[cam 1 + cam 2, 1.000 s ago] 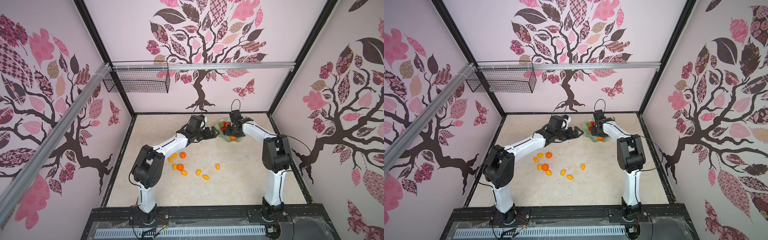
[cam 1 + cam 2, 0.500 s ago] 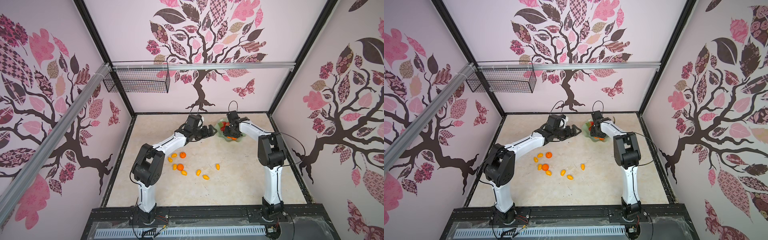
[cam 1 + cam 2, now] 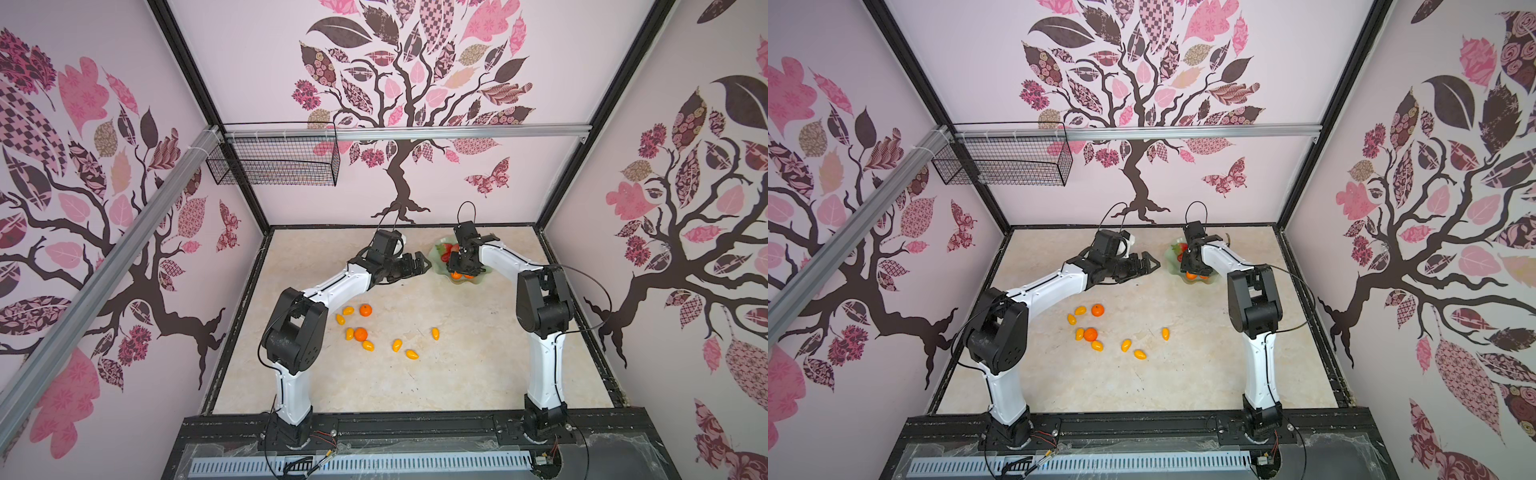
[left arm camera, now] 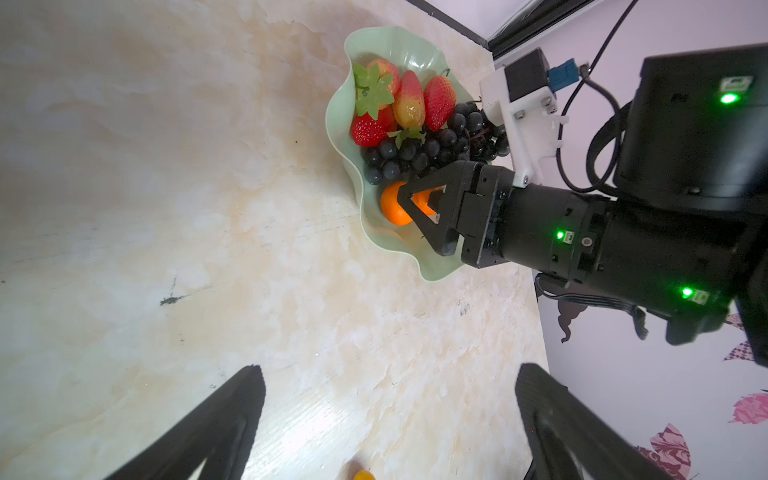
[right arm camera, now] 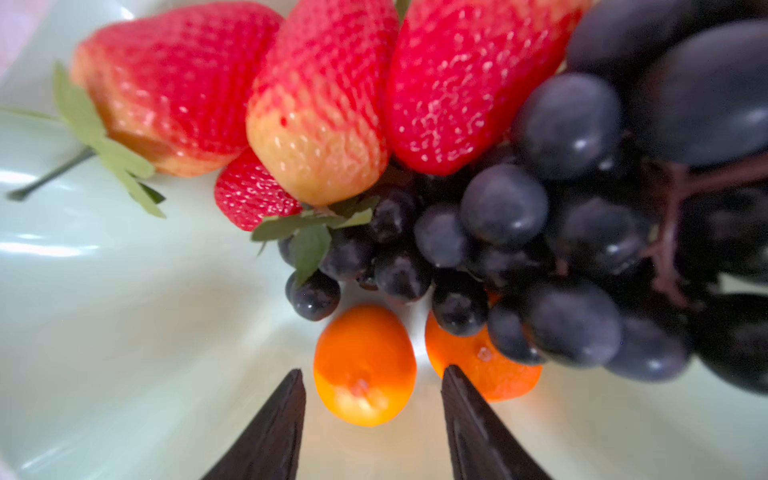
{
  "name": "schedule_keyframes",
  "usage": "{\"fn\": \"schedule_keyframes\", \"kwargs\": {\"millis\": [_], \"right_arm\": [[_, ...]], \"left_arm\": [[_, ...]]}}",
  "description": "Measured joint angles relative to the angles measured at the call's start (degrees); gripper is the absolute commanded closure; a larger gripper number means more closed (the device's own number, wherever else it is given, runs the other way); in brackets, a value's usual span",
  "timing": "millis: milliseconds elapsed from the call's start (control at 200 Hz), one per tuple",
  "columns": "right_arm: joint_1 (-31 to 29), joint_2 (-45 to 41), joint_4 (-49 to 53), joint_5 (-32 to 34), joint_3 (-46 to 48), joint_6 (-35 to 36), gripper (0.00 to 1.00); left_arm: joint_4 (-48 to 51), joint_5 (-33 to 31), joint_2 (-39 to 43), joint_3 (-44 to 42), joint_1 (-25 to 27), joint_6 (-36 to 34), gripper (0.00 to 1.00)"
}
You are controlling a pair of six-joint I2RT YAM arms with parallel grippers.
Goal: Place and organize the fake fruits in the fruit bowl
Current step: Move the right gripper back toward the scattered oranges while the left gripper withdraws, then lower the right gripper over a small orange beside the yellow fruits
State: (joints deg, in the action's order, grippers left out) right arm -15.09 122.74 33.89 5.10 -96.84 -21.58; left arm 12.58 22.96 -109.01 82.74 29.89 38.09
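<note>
Reaching out from its base and bending down at the wrist, the right arm sets the right gripper (image 5: 372, 372) inside the fruit bowl (image 4: 399, 43), with its fingertips low over the dish floor. Its jaws stand apart. One tangerine (image 5: 365, 357) lies between them with a thin gap on either side, so nothing is pinched. Just outside one fingertip sits a second orange fruit (image 5: 490, 376), half tucked under the grape bunch (image 4: 419, 151); whether it is a tangerine or a kumquat cannot be told. Ahead of those jaws, past the grapes, lie the strawberries (image 4: 438, 102).

The left arm stretches forward, its forearm sloping toward the far middle of the table (image 3: 457, 374). The left gripper (image 4: 388, 372) hovers above the tabletop with its jaws spread wide and empty. It is aimed at the bowl, which stands ahead of the fingertips, near but apart.

In the bowl there are four strawberries, one grape bunch and two orange fruits. On the table there are two loose tangerines (image 3: 365, 310) and seven loose kumquats (image 3: 397, 344). All of these lie well behind the left jaws, beside that arm's forearm and elbow, and well apart from the right jaws. The tangerines sit among the four kumquats nearest the left arm, and the other three kumquats lie farther toward the middle.
</note>
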Motion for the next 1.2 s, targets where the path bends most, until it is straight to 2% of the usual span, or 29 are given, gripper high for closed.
{"fn": "schedule_keyframes", "kwargs": {"millis": [275,425,670,815,930,1200], "right_arm": [[-3.1,-9.0,-3.3,0.3,6.4,-1.2,0.4],[-8.9,-12.4,-5.9,0.7,7.6,-1.6,0.39],[-18.2,-12.6,-8.3,-0.5,8.1,-3.4,0.39],[-22.6,-11.8,-8.4,-1.9,6.9,-5.0,0.4],[-25.6,-8.7,-8.8,-3.2,3.2,-6.1,0.4],[-31.1,0.6,-8.2,-5.7,-6.0,-8.0,0.39]], "left_arm": [[2.2,2.9,1.7,0.3,-4.9,-0.7,0.01],[3.3,4.5,3.1,0.3,-10.0,0.5,0.01],[5.2,6.4,5.2,0.6,-20.5,2.5,0.01],[10.2,9.9,4.6,3.7,-25.8,3.1,0.01],[13.5,12.3,3.7,7.3,-27.9,2.5,0.01],[29.0,9.1,2.5,16.5,-30.4,-6.5,0.01]]}}
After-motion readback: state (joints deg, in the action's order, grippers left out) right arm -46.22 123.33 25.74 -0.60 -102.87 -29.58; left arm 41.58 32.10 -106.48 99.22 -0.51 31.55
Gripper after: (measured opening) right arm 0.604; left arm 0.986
